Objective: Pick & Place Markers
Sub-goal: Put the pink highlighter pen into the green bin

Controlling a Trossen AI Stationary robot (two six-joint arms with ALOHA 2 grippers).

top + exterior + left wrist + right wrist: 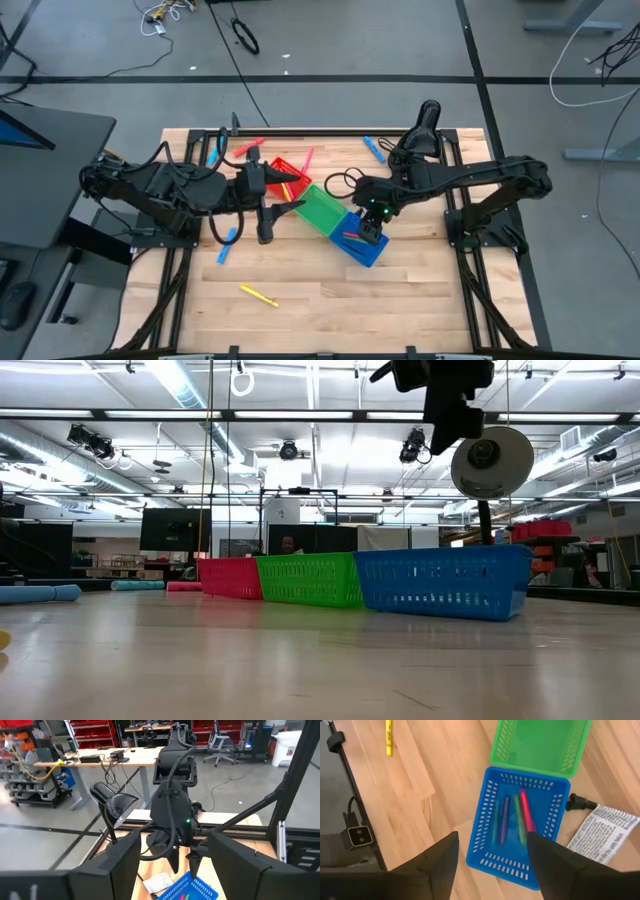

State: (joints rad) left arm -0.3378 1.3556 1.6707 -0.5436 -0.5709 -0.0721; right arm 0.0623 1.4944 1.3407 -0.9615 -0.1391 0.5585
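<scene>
Three bins stand in a slanting row: red [285, 177], green [321, 208] and blue [364, 246]. Several markers lie side by side on the blue bin's floor, among them a pink one [527, 812], a green one [519, 820] and a purple one [504, 819]. My right gripper [492, 852] hangs open above the blue bin, pointing steeply down, with nothing between its fingers. My left gripper [278, 216] is raised beside the red and green bins, open and empty. Loose markers lie flat on the table: a yellow one [258, 296], a blue one [227, 245] and a pink one [307, 160].
More markers lie near the table's far edge: blue [218, 148], red [248, 148] and blue [373, 148]. A printed paper slip [600, 835] lies beside the blue bin. A black lamp-like stand [428, 125] rises at the far right. Bare wood spreads toward the near edge.
</scene>
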